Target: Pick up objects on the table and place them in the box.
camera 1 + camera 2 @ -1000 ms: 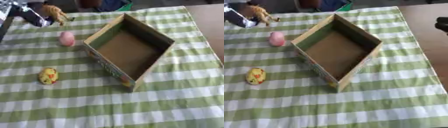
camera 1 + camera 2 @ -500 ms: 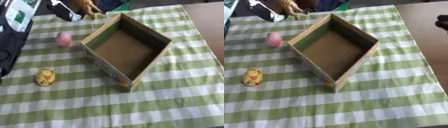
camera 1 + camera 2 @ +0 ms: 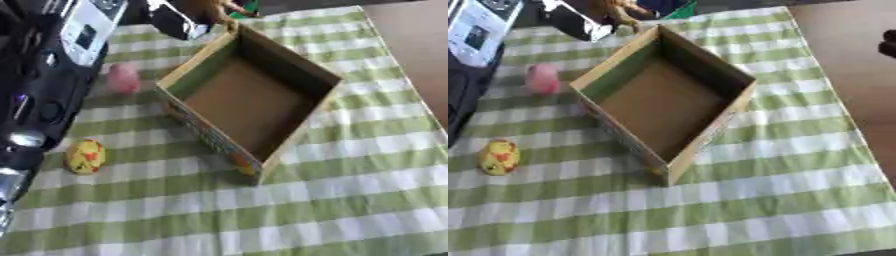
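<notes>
An open cardboard box (image 3: 702, 62) stands askew in the middle of the green-and-white checked cloth, with nothing inside it. My left hand (image 3: 579, 22) is at the top, just beyond the box's far corner, shut on a brown toy animal (image 3: 619, 10) that sticks out to its right. A pink egg-shaped thing (image 3: 542, 79) lies left of the box. A yellow round thing with red marks (image 3: 499, 156) lies nearer, at the left edge. A dark shape at the right edge may be my right hand (image 3: 888, 42), over bare brown table.
My left arm (image 3: 44, 75), black with a white panel, fills the left side of the left eye view. The cloth ends at the right, where bare brown table (image 3: 850, 60) shows. Green and blue things sit beyond the far edge.
My left hand has carried the brown toy to the right, from the far left corner to beside the box's far corner. The view has also shifted.
</notes>
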Controlling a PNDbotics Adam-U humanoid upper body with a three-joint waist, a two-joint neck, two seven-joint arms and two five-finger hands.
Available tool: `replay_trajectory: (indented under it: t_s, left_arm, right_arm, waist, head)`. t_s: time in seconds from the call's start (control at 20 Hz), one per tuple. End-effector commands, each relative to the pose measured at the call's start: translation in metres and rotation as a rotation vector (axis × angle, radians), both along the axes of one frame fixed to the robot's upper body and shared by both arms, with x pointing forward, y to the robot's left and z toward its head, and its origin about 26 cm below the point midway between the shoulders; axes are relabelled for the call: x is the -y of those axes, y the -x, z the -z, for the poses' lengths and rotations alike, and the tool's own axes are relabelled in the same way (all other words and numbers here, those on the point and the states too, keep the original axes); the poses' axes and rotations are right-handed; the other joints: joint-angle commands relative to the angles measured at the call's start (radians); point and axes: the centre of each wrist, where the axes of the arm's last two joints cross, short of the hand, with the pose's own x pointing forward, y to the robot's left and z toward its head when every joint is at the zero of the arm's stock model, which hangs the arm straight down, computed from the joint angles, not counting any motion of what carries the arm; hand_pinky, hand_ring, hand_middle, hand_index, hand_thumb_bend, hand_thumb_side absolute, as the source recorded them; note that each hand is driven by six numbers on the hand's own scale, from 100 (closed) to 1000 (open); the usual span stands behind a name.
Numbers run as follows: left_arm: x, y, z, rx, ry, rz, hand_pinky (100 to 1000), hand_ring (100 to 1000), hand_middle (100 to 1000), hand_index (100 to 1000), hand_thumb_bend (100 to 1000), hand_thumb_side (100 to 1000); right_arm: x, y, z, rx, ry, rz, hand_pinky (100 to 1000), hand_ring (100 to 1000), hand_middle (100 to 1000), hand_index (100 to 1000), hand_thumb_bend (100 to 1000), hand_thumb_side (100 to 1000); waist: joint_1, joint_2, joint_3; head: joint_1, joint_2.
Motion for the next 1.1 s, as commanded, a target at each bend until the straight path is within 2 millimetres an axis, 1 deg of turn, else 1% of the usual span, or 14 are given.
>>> replay_trajectory:
  t_s: [0.05, 0.35, 0.4, 0.45, 0.9, 1.05, 1.1]
  left_arm:
    - [0.011, 0.0, -0.004, 0.043, 0.004, 0.005, 263, 531, 498, 560, 100, 271]
    - [0.03, -0.01, 0.022, 0.02, -0.028, -0.017, 266, 536, 504, 570, 100, 267]
    - [0.032, -0.012, 0.026, 0.016, -0.036, -0.02, 270, 539, 507, 576, 100, 252]
    - [0.035, -0.014, 0.03, 0.01, -0.043, -0.024, 270, 539, 507, 578, 100, 266]
    - [0.038, -0.026, 0.057, -0.027, -0.112, -0.059, 282, 551, 505, 592, 100, 256]
    - [0.041, -0.027, 0.064, -0.037, -0.142, -0.052, 294, 561, 515, 621, 100, 249]
    - [0.041, -0.028, 0.067, -0.044, -0.154, -0.049, 303, 570, 525, 638, 100, 228]
  right_arm:
    - [-0.002, 0.002, -0.01, 0.038, 0.001, -0.02, 757, 715, 550, 786, 100, 1000]
    - [-0.003, 0.001, -0.012, 0.049, -0.033, -0.017, 756, 712, 546, 781, 100, 1000]
    - [-0.003, 0.001, -0.012, 0.05, -0.039, -0.015, 756, 713, 547, 781, 100, 1000]
    - [-0.004, 0.001, -0.012, 0.051, -0.043, -0.015, 756, 713, 547, 781, 100, 1000]
    - [-0.004, 0.001, -0.012, 0.054, -0.051, -0.008, 757, 712, 545, 781, 100, 1000]
    - [-0.004, 0.001, -0.012, 0.052, -0.05, -0.007, 757, 712, 544, 780, 100, 1000]
    - [-0.004, 0.001, -0.012, 0.052, -0.05, -0.006, 757, 712, 544, 780, 100, 1000]
  waist:
    - [-0.006, -0.014, -0.007]
    - [-0.008, -0.006, -0.025]
    - [-0.008, -0.004, -0.027]
    - [-0.008, -0.002, -0.029]
    - [-0.01, 0.01, -0.039]
    - [-0.011, 0.014, -0.04]
    - [-0.012, 0.014, -0.04]
  head:
    - [0.013, -0.017]
    - [0.036, -0.032]
    - [0.04, -0.035]
    - [0.045, -0.038]
    - [0.057, -0.051]
    - [0.058, -0.05]
    - [0.058, -0.049]
